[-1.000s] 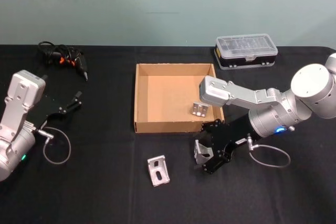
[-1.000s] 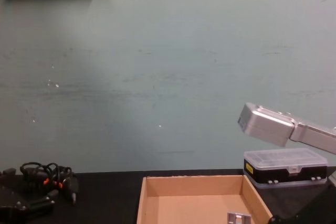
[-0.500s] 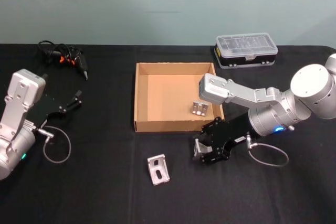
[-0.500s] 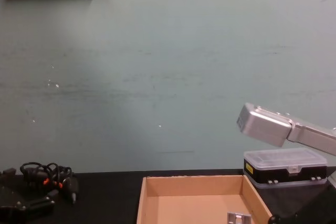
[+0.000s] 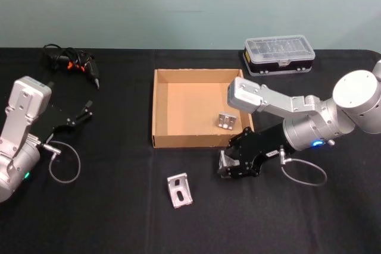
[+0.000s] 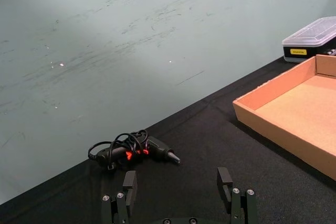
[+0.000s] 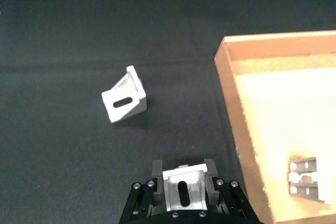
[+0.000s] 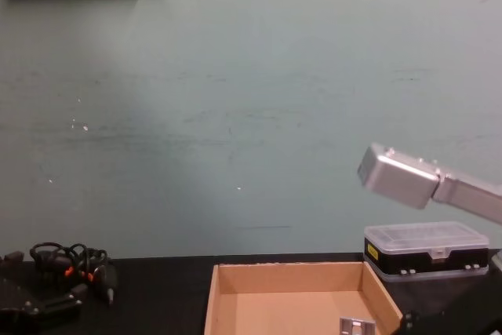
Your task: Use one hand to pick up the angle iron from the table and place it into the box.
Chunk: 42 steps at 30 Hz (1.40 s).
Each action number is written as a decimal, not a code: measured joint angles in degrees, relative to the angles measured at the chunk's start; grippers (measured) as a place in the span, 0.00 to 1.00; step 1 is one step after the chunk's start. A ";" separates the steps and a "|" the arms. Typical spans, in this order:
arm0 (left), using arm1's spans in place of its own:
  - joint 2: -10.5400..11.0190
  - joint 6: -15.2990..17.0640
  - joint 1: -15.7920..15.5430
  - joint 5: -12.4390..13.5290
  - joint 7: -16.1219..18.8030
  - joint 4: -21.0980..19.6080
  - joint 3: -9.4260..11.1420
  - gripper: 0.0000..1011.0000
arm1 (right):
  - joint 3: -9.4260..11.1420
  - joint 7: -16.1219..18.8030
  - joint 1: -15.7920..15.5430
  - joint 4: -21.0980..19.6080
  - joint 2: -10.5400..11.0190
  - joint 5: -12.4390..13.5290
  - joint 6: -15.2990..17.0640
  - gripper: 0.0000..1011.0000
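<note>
My right gripper (image 5: pixel 229 165) is shut on a silver angle iron (image 5: pixel 227 162), held just in front of the tan box's (image 5: pixel 159 111) front right corner; the right wrist view shows the bracket (image 7: pixel 183 187) clamped between the black fingers (image 7: pixel 155 174). A second angle iron (image 5: pixel 179 191) lies on the black table (image 5: pixel 107 206) to the left of that gripper, also seen from the wrist (image 7: pixel 124 101). A third angle iron (image 5: pixel 226 121) rests inside the box near its right wall. My left gripper (image 5: pixel 88 111) is parked open at the far left.
A clear-lidded organiser case (image 5: pixel 278 56) stands at the back right. A black tool with coiled cable (image 5: pixel 74 63) lies at the back left. A thin cable loop (image 5: pixel 64 168) hangs by my left arm, another cable loop (image 5: pixel 305 173) by my right.
My right gripper has closed on the angle iron near the box's front right corner. The left arm has not moved.
</note>
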 joint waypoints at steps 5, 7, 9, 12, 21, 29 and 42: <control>0.00 0.00 0.00 0.00 0.00 0.00 0.00 0.99 | 2.39 -2.51 -1.42 -3.67 1.16 1.60 0.79 0.46; 0.00 0.00 0.00 0.00 0.00 0.00 0.00 0.99 | 3.97 -4.54 -2.14 -5.46 1.41 2.55 1.50 0.46; 0.00 0.00 0.00 0.00 0.00 0.00 0.00 0.99 | 4.98 -6.01 -2.56 -6.39 1.38 3.13 1.99 0.46; 0.00 0.00 0.00 0.00 0.00 0.00 0.00 0.99 | 6.60 -8.75 -2.87 -7.27 0.67 3.67 2.65 0.46; 0.00 0.00 0.00 0.00 0.00 0.00 0.00 0.99 | 7.53 -12.49 -1.31 -2.91 -4.38 2.37 2.27 0.46; 0.00 0.00 0.00 0.00 0.00 0.00 0.00 0.99 | 6.39 -12.62 1.61 5.57 -10.22 0.34 -0.15 0.46; 0.00 0.00 0.00 0.00 0.00 0.00 0.00 0.99 | 5.63 -11.56 4.75 17.59 -16.80 -2.34 -3.86 0.46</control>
